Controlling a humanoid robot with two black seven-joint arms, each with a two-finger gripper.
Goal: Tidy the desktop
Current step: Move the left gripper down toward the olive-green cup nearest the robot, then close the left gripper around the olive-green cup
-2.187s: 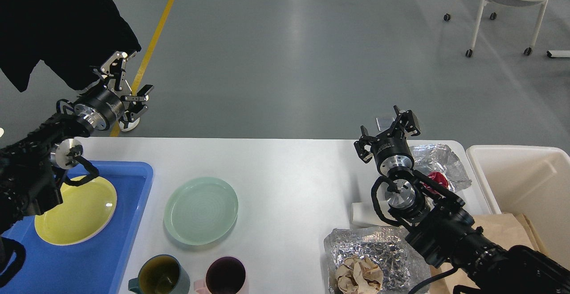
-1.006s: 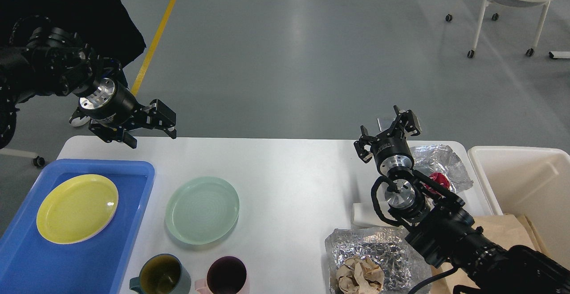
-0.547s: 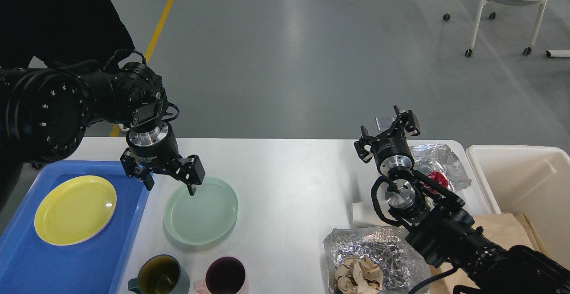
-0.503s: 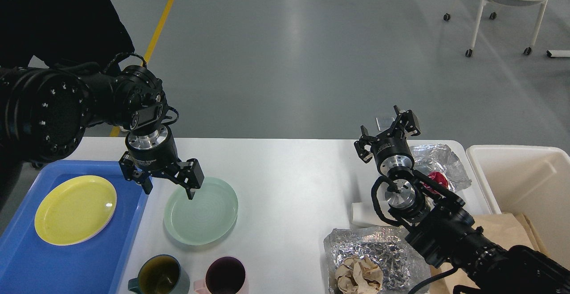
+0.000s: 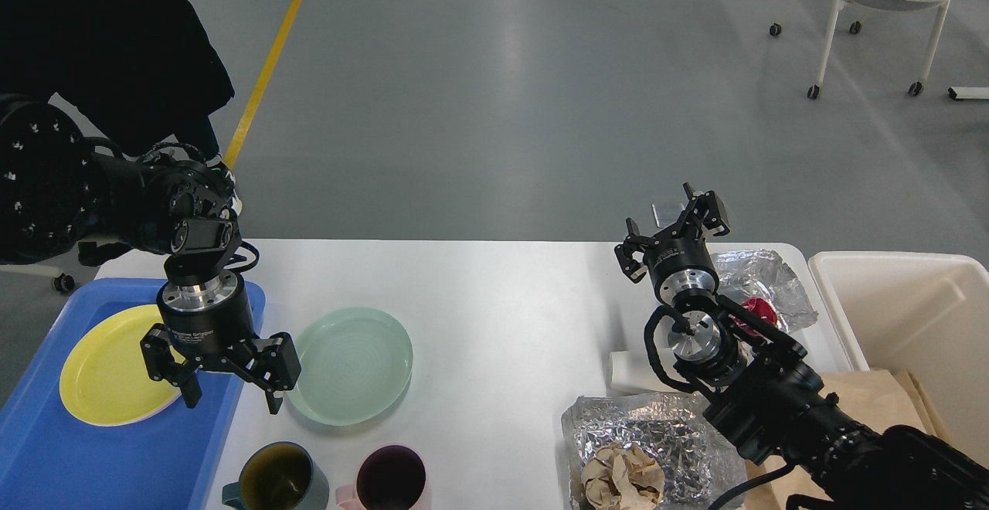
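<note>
Head view: left gripper (image 5: 230, 400) wide, empty.

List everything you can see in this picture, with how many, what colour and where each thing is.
White rectangular desktop: 1, white, centre.
Blue plastic tray: 1, blue, left end of the desktop.
Round yellow plate: 1, yellow, in the tray.
Round pale green plate: 1, green, right of the tray.
Mugs: 2, one teal, one pink, near edge.
Crumpled foil sheets: 2, silver, far right and near right.
Crumpled brown paper ball: 1, on the near foil.
Red object: 1, by the far foil.
Cream-white bin: 1, right of the desktop.
White wheeled chair: 1, top right.
Left gripper: open, above the tray's edge.
Right gripper: open, pointing away.
</note>
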